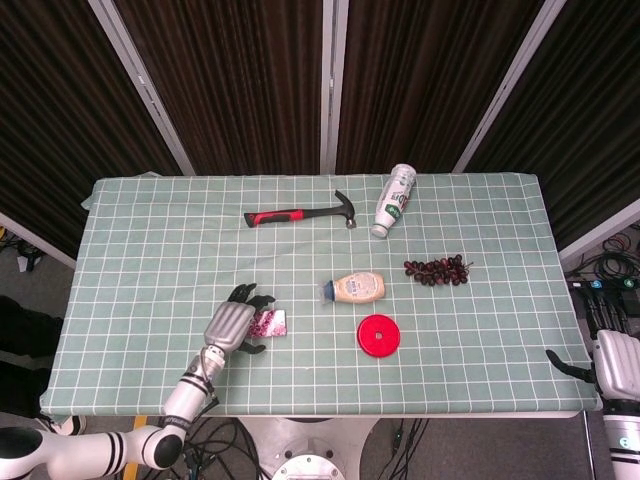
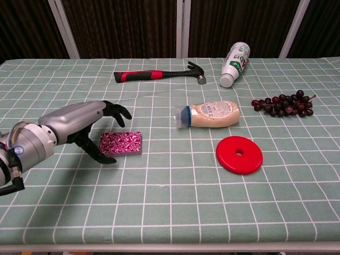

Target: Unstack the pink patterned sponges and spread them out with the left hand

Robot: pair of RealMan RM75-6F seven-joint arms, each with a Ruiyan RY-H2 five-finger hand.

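The pink patterned sponges [image 2: 121, 143] lie as a flat stack on the green checked cloth, left of centre [image 1: 269, 322]. My left hand [image 2: 90, 125] hovers at the stack's left end with its dark fingers spread; the thumb reaches down by the near left corner and the other fingers arch above the far left edge. It holds nothing. The same left hand [image 1: 233, 323] shows beside the stack in the head view. My right hand [image 1: 610, 368] hangs off the table's right edge, only partly visible.
A red disc [image 2: 239, 154] and a lying mayonnaise bottle [image 2: 208, 113] are right of the sponges. A hammer [image 2: 158, 74], a white bottle [image 2: 236, 58] and a bunch of dark grapes [image 2: 284, 103] lie further back and right.
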